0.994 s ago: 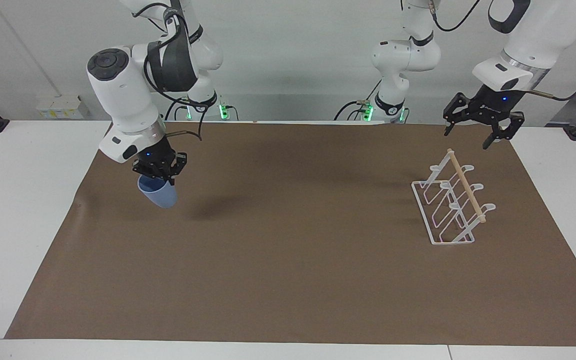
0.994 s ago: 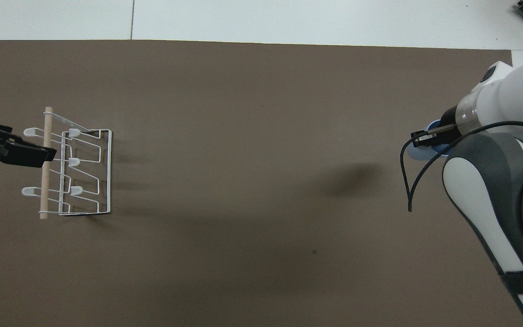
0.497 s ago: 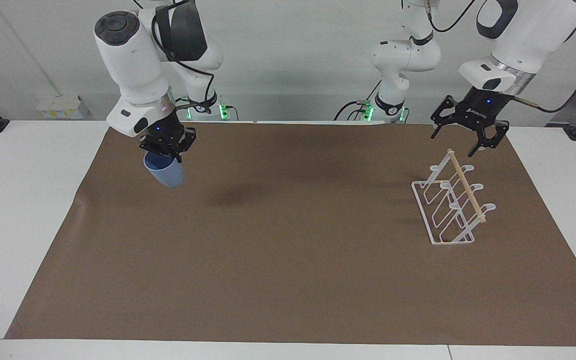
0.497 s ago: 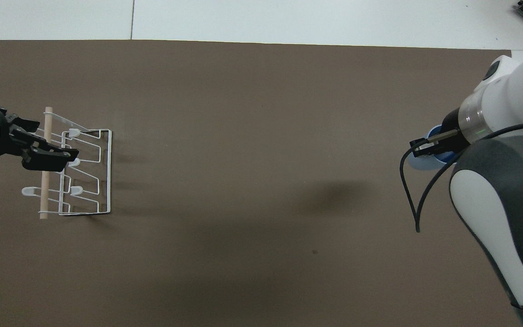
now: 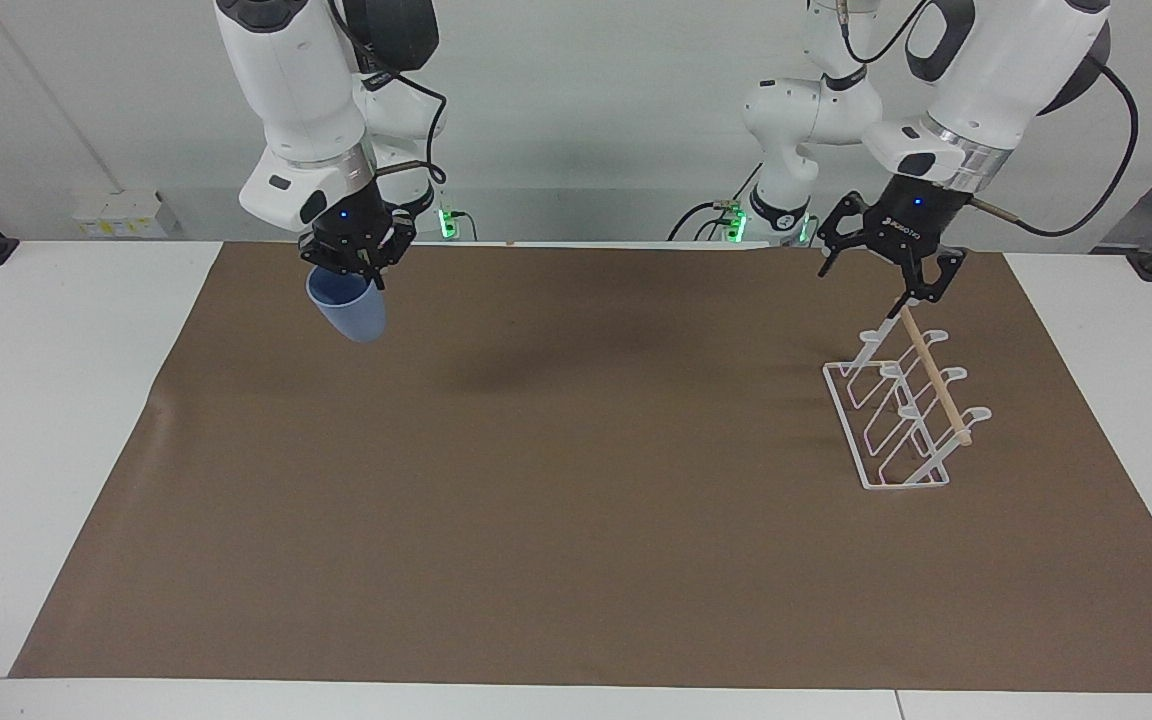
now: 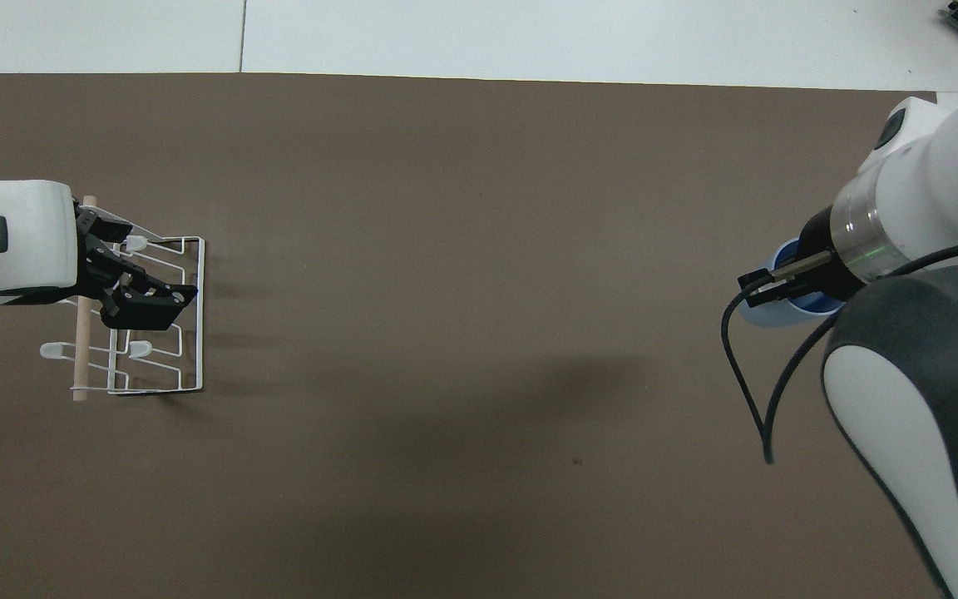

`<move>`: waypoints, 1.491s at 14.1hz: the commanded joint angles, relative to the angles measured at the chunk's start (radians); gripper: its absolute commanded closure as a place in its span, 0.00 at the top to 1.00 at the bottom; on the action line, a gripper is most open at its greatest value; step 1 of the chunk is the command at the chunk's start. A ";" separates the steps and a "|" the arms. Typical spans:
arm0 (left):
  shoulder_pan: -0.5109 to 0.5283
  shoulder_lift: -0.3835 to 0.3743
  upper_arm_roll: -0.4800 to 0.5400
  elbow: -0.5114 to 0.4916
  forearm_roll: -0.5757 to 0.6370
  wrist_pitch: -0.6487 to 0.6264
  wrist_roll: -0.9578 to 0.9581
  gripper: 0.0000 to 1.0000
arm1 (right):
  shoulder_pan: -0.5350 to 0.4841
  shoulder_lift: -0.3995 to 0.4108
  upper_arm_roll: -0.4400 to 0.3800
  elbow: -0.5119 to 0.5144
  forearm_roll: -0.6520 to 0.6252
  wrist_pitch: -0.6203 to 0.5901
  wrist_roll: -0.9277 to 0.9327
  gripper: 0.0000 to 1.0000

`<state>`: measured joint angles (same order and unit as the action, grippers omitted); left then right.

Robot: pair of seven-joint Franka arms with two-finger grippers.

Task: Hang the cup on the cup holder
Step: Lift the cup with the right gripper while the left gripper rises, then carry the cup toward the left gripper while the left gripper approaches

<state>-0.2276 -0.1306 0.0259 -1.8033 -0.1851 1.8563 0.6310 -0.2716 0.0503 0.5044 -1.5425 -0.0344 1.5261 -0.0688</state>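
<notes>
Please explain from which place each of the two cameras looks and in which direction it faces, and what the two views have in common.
Facing view: high across the table, facing the robots; both arms with bases show, right gripper holding the cup aloft, left gripper open above the cup holder.
Overhead view: above the robots' end, looking steeply down; forearms and grippers only.
Shared: cup, cup holder, both grippers, brown mat, half a turn apart.

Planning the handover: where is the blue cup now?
The blue cup hangs in the right gripper, over the brown mat at the right arm's end.
</notes>
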 commanded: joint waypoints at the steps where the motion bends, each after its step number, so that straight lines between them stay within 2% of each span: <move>1: -0.021 -0.034 0.014 -0.033 -0.013 -0.011 0.024 1.00 | -0.009 -0.003 0.048 0.021 -0.010 -0.029 0.007 0.00; 3: -0.022 -0.034 0.014 -0.034 -0.013 -0.014 0.024 1.00 | -0.009 0.003 0.081 0.067 -0.002 -0.053 0.007 0.00; 6: -0.025 -0.034 0.011 -0.034 -0.013 -0.012 0.024 1.00 | -0.011 0.005 0.094 0.073 0.144 -0.041 0.033 0.00; 9: -0.025 -0.034 0.012 -0.034 -0.013 -0.005 0.026 1.00 | -0.008 0.005 0.097 0.071 0.269 -0.001 0.151 0.00; 14: -0.027 -0.034 0.003 -0.036 -0.039 -0.008 0.163 1.00 | 0.069 0.002 0.106 0.053 0.421 0.130 0.512 0.00; 16: -0.027 -0.034 0.002 -0.037 -0.057 -0.009 0.212 1.00 | 0.077 0.002 0.106 0.048 0.464 0.161 0.601 0.00; 21: -0.027 -0.034 -0.009 -0.036 -0.232 -0.016 0.263 1.00 | 0.132 0.002 0.106 0.026 0.570 0.285 0.901 0.00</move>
<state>-0.2443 -0.1334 0.0172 -1.8084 -0.3629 1.8462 0.8722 -0.1629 0.0545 0.6052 -1.4951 0.4961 1.7539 0.7278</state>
